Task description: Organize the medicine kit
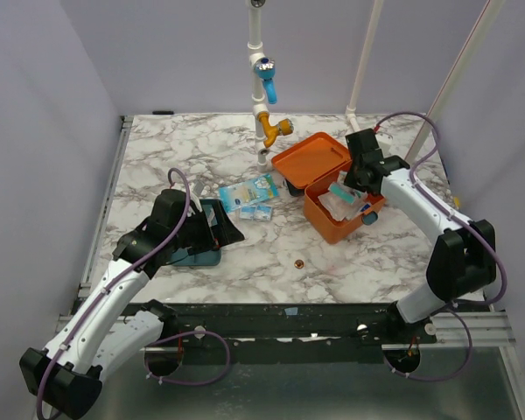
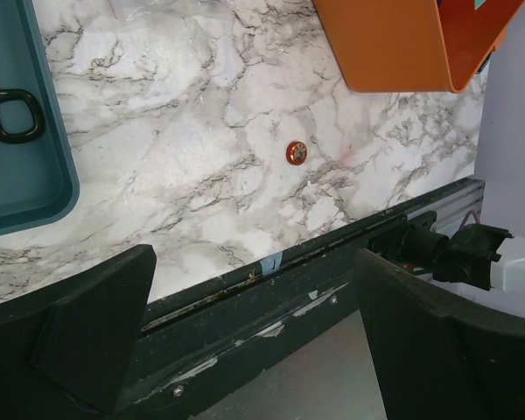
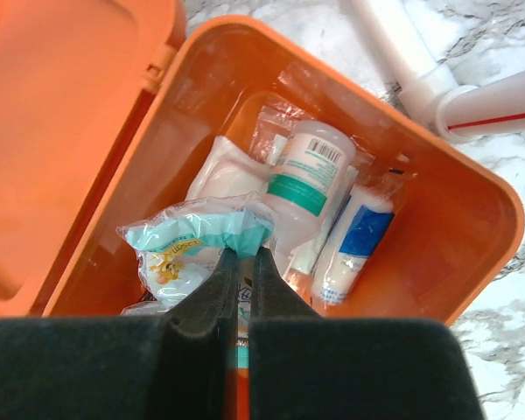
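Left hand (image 2: 254, 315) hangs wide open, empty, near the teal tray (image 2: 35, 188) holding scissors (image 2: 9, 114). Beyond, blue packets (image 1: 249, 194) lie loose on the desk (image 1: 157, 149). Farthest right, the right hand (image 3: 245, 262) pinches a wrapped packet (image 3: 188, 236) over the open, partly filled medicine kit (image 1: 325, 226).

No word or number can be read. A barcode sticker (image 3: 320, 150) sits on the white plastic bottle with a green band (image 3: 308, 179), just beyond the right gripper (image 3: 245, 262). The yellow print on the crinkled teal-and-white plastic packet (image 3: 185, 238) pinched in that gripper is too blurred to read.
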Robot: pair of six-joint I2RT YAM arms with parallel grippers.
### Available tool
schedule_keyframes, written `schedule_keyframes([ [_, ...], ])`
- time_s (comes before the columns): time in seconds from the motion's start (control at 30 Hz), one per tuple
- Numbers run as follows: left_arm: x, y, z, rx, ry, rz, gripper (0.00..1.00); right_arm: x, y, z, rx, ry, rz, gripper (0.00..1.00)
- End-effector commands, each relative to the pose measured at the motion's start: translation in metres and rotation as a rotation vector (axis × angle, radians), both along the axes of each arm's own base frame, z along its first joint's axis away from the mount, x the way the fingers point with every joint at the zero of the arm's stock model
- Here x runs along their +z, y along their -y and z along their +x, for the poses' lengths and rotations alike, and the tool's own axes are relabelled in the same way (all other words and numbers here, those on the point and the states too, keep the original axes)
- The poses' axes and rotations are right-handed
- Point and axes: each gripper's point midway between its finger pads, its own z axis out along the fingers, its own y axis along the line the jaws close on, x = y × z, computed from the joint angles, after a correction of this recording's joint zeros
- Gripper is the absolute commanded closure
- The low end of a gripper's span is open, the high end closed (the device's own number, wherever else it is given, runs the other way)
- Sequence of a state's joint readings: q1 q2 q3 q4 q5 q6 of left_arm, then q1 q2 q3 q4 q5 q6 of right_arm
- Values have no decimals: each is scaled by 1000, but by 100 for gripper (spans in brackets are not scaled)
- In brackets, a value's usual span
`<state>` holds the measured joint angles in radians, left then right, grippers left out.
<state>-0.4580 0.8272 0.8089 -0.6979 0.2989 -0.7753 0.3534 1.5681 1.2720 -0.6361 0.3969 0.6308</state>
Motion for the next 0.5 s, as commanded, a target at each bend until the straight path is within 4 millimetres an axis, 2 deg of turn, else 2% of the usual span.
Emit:
schedule_keyframes([
  [0.0, 1, 0, -1, -5, 14, -11, 2, -11, 12, 10, -82, 14, 31, 99],
  [0.17, 0, 0, 0, -11, 13, -10, 2, -31, 29, 14, -167, -18, 24, 97],
  [0.3, 1, 1, 1, -14, 13, -13, 2, -35, 32, 20, -200, -28, 26, 84],
  [0.4, -1, 1, 1, -16, 12, -9, 1, -29, 28, 25, -198, -17, 38, 65],
  [0.47, -2, 0, 1, -15, 11, -7, 2, -23, 26, 27, -185, -7, 46, 55],
])
